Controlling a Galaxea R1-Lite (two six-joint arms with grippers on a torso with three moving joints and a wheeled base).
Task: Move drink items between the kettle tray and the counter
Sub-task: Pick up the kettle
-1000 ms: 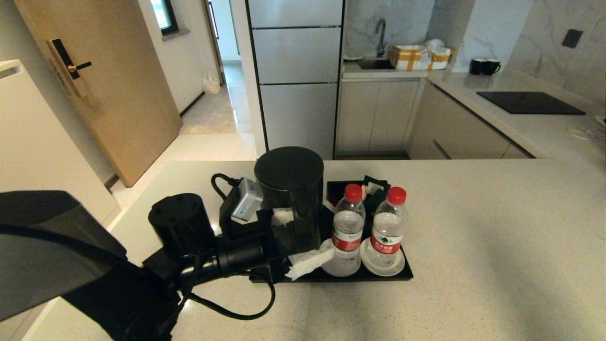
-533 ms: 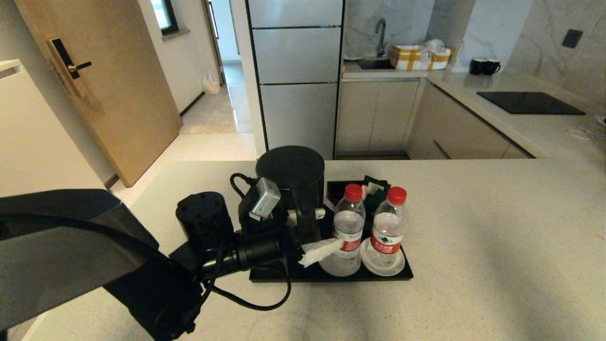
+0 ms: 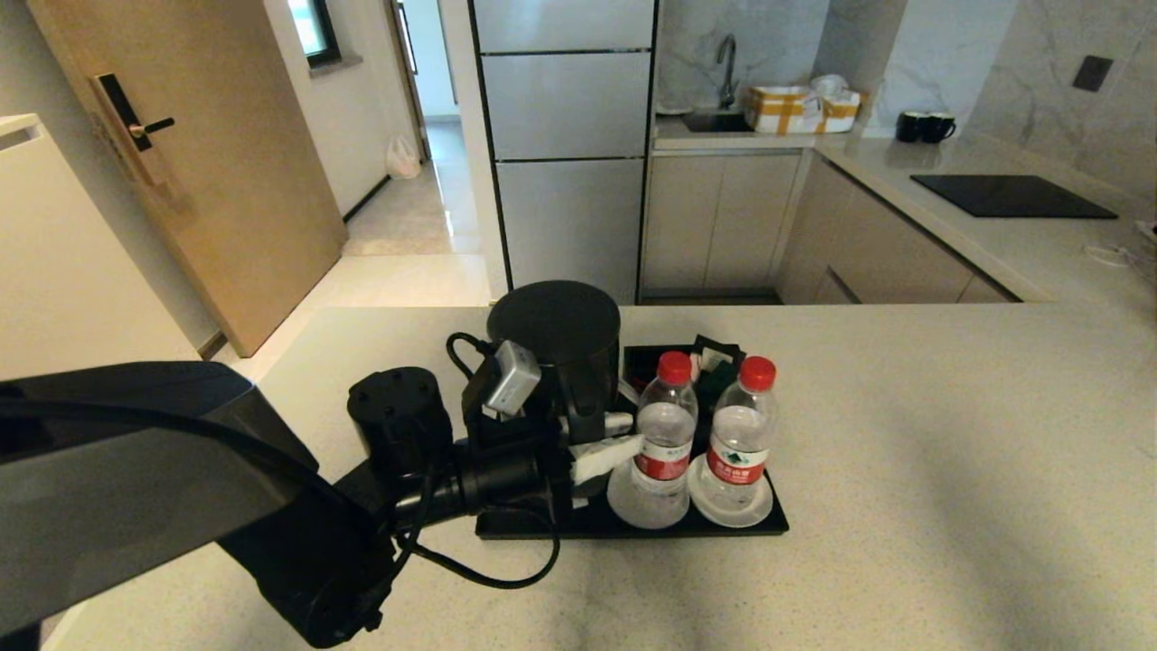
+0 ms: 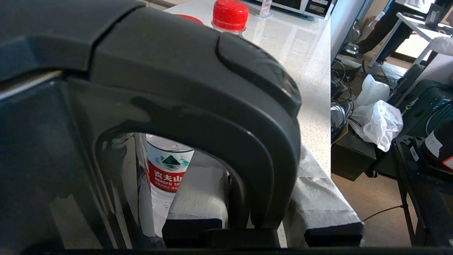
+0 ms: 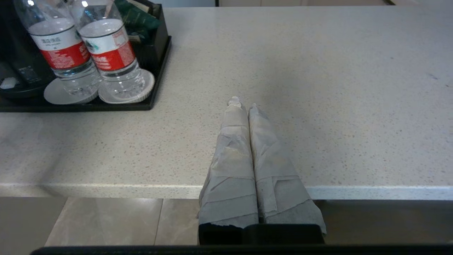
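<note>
The matte-black kettle [image 3: 553, 357] stands at the left end of the black kettle tray [image 3: 633, 526] on the beige counter [image 3: 904, 452]. My left gripper [image 3: 604, 438] is shut on the kettle's handle [image 4: 212, 88]: one taped finger [image 4: 198, 198] sits inside the handle loop and the other [image 4: 318, 205] outside it. Two red-capped water bottles [image 3: 664, 425] [image 3: 741, 425] stand on white saucers to the right of the kettle on the tray. My right gripper [image 5: 243, 102] is shut and empty, low over the counter's front edge, right of the tray [image 5: 88, 106].
A small black box of sachets [image 3: 710, 354] sits behind the bottles. The counter's left edge lies just beyond my left arm. Two black mugs [image 3: 924, 127] and a black cooktop [image 3: 1012, 194] are on the far counter.
My left gripper has moved right, in to the kettle's handle, and its fingers have drawn together around it. The kettle and bottles have stayed in place.
</note>
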